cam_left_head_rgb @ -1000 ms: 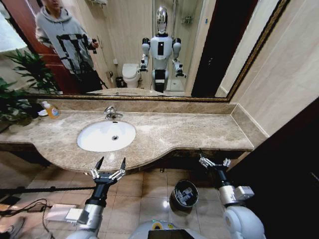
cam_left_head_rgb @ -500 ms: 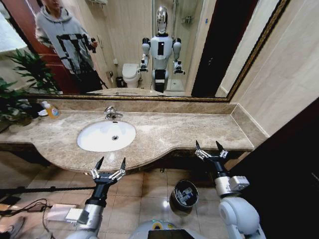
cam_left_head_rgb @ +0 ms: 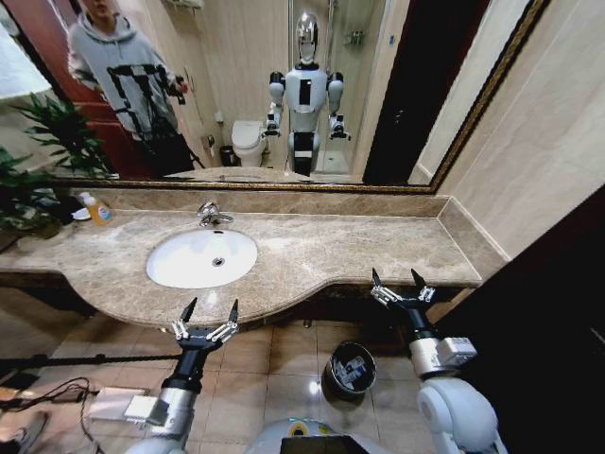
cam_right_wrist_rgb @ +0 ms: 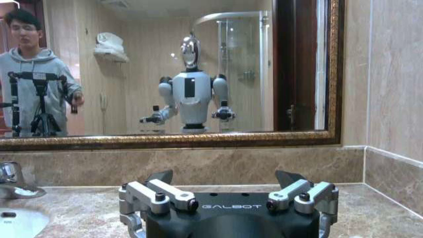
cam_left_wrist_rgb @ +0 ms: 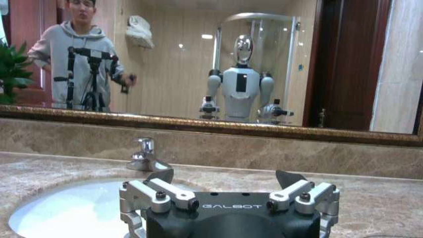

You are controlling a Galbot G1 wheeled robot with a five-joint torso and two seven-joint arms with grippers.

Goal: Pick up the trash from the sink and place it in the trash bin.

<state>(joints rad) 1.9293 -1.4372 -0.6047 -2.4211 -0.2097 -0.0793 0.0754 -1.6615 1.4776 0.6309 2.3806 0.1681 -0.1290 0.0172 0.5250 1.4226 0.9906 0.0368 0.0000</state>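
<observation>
We see our left gripper [cam_left_head_rgb: 208,315] held up in front of the counter [cam_left_head_rgb: 321,251], higher than its top at the front edge and close to the sink [cam_left_head_rgb: 201,257]. Its jaws are spread apart and hold nothing. From the left wrist view, the same left gripper [cam_left_wrist_rgb: 225,179] points at the sink [cam_left_wrist_rgb: 73,210] and the shiny faucet [cam_left_wrist_rgb: 145,154] behind it.

Our right gripper [cam_left_head_rgb: 397,284] is up at the front edge of the counter too, far over to the right and well away from the sink. Its jaws are also spread apart and hold nothing. In the right wrist view, the right gripper [cam_right_wrist_rgb: 223,179] faces the mirror [cam_right_wrist_rgb: 165,74] above the counter [cam_right_wrist_rgb: 86,208], and a bit of the sink [cam_right_wrist_rgb: 20,222] and faucet [cam_right_wrist_rgb: 12,179] peeks in at the side.

The sink bowl looks white and bare, with a small drain [cam_left_head_rgb: 218,261] in the middle.

The trash bin [cam_left_head_rgb: 348,369] sits on the floor [cam_left_head_rgb: 284,359] under the counter, between our two arms and nearer the right one. We can see some pale things inside it, but they are too small to tell what they are.

A yellow-orange soap bottle [cam_left_head_rgb: 97,209] stands on the counter far to the left, by a green plant [cam_left_head_rgb: 38,161].
</observation>
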